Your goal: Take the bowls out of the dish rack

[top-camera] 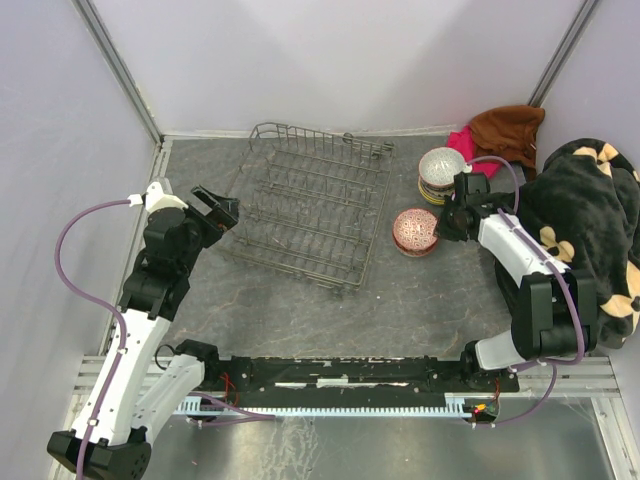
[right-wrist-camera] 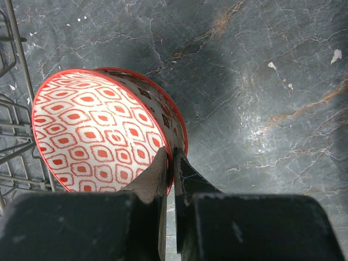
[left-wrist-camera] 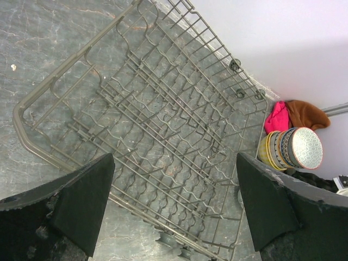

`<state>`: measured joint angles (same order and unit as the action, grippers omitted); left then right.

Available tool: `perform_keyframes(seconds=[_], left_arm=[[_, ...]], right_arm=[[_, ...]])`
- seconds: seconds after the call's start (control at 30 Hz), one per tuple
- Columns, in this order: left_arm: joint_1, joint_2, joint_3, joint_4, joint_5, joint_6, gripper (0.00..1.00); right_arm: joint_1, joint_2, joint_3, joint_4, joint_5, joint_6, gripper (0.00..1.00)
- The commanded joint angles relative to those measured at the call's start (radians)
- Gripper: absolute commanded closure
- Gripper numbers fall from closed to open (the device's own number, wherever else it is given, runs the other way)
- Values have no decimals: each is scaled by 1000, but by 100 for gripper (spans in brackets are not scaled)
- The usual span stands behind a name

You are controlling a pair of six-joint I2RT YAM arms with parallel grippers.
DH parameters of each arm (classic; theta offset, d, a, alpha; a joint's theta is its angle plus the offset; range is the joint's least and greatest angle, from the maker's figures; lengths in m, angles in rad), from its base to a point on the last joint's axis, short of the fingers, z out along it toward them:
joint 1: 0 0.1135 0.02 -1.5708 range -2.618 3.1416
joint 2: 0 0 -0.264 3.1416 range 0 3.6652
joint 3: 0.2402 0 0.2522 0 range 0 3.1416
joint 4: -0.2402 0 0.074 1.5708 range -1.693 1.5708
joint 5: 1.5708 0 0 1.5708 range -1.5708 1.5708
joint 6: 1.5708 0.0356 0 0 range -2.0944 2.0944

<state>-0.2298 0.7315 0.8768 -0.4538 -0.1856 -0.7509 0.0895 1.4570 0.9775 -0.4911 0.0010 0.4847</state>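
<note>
The grey wire dish rack (top-camera: 312, 205) stands at the middle of the table with no bowl in it; the left wrist view shows it bare (left-wrist-camera: 157, 109). My right gripper (top-camera: 447, 222) is shut on the rim of a red-and-white patterned bowl (top-camera: 414, 231), one finger inside and one outside (right-wrist-camera: 173, 157); the bowl (right-wrist-camera: 98, 136) sits in or just above another red-rimmed bowl right of the rack. A stack of bowls (top-camera: 440, 175) stands behind it, also seen in the left wrist view (left-wrist-camera: 291, 148). My left gripper (top-camera: 218, 208) is open and empty at the rack's left side.
A brown cloth (top-camera: 508, 130) and a pink cloth (top-camera: 462, 142) lie at the back right corner. A black blanket with cream shapes (top-camera: 585, 230) lies along the right wall. White walls close in the table on three sides.
</note>
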Motion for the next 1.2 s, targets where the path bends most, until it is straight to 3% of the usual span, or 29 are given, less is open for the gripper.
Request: perform_keyframes(seconds=[0.0, 0.33, 0.77, 1.17], left_arm=[[0, -9, -2, 47, -18, 19, 1], [0, -10, -6, 48, -22, 15, 1], [-1, -1, -3, 54, -14, 13, 1], [0, -3, 6, 55, -2, -2, 1]], right_arm=[[-6, -7, -7, 67, -8, 24, 99], [-6, -3, -23, 69, -2, 28, 97], [-5, -38, -43, 66, 0, 36, 66], [-6, -148, -26, -5, 39, 21, 47]])
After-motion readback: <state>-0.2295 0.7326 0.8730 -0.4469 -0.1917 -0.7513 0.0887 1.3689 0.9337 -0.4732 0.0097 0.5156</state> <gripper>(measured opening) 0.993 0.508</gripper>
